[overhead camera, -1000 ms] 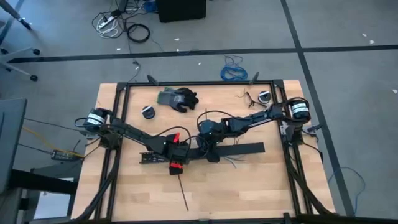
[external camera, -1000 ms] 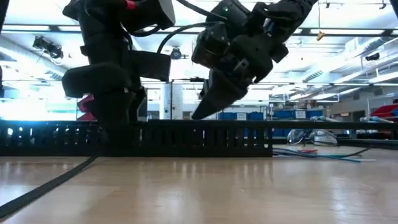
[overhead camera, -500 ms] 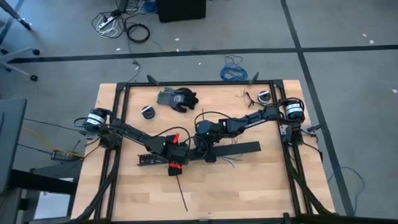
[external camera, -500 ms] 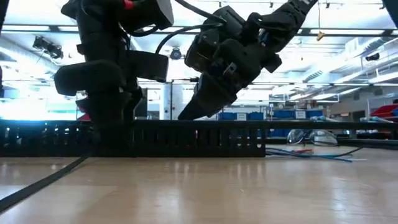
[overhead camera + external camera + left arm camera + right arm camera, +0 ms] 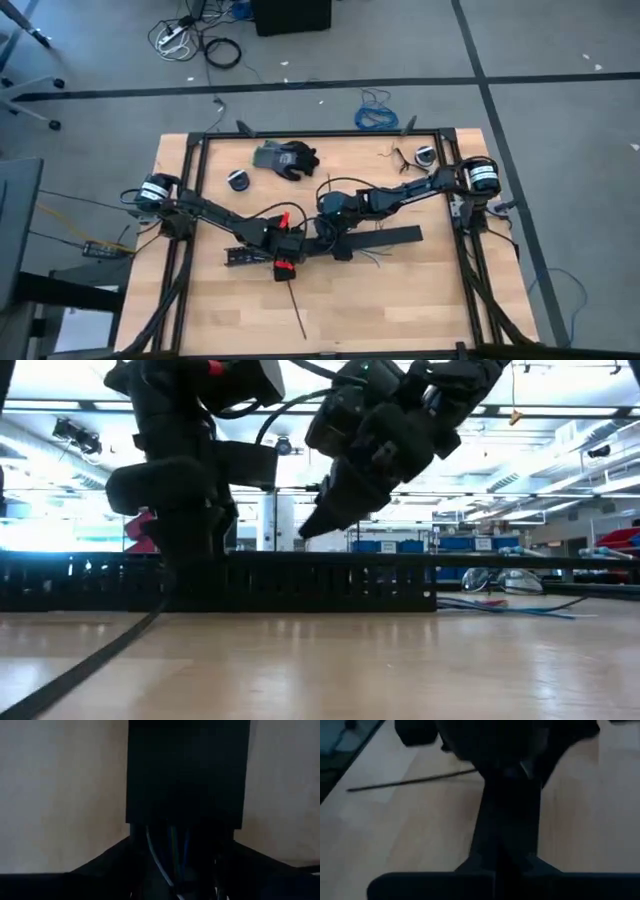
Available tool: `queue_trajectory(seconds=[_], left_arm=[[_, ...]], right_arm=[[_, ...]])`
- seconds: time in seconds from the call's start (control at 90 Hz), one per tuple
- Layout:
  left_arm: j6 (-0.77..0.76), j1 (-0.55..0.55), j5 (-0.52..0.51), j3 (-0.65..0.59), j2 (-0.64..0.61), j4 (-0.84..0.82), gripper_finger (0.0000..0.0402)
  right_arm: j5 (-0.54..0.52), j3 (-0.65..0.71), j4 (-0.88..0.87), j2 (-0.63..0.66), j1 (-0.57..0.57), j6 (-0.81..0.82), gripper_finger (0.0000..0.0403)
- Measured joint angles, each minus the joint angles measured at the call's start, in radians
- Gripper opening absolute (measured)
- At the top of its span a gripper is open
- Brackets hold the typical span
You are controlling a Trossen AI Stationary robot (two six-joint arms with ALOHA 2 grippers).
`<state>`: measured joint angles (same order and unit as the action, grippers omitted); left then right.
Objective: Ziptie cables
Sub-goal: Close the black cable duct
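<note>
Black plastic is dominating the middle of the table (image 5: 420, 300): a slotted duct (image 5: 300, 582) is lying crosswise, its long axis running left to right, and both arms are meeting over it.

Starting at the left, the left gripper (image 5: 283, 252) is pressing down at the duct's left part, beside a red fitting on the arm. Its wrist view is showing thin blue and pale wires, the cables (image 5: 167, 852), running between its dark fingers toward the duct's end, so the bundle is lying along the duct's axis right at this gripper. I cannot tell how wide the fingers are standing, nor whether they are gripping the wires or only straddling them.

One ziptie (image 5: 293, 308) is sticking out from the left gripper at the duct, pointing away from the duct toward the table's near edge, nearly square to the bundle. The left arm is plainly the nearer one to it.

Further right, the right gripper (image 5: 340, 243) is hovering over the duct's middle, tilted, with its tip clear of the duct in the low view. Its fingers appear drawn together; I cannot confirm anything between them.

At the far right, loose cable ends (image 5: 505, 606) are fanning out past the duct's right end.
</note>
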<state>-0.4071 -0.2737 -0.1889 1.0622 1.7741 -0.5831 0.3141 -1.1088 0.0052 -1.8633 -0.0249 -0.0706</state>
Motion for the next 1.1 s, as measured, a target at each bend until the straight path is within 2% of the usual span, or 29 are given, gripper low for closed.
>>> queue_trajectory(seconds=[0.222, 0.556, 0.767, 1.1], left_arm=[[0.001, -0.001, 0.003, 0.000, 0.000, -0.004, 0.0232], [0.002, -0.002, 0.016, -0.001, -0.002, -0.034, 0.0232], [0.001, -0.002, 0.013, -0.002, -0.002, -0.023, 0.0232], [-0.007, -0.002, 0.011, -0.002, -0.002, -0.019, 0.0233]], right_arm=[[-0.032, -0.003, -0.054, -0.005, -0.019, 0.014, 0.0000], [0.016, -0.010, 0.052, -0.128, -0.012, 0.060, 0.0000], [0.030, -0.006, 0.130, -0.140, -0.014, 0.075, 0.0000], [0.039, -0.006, 0.116, -0.140, -0.013, 0.077, 0.0000]])
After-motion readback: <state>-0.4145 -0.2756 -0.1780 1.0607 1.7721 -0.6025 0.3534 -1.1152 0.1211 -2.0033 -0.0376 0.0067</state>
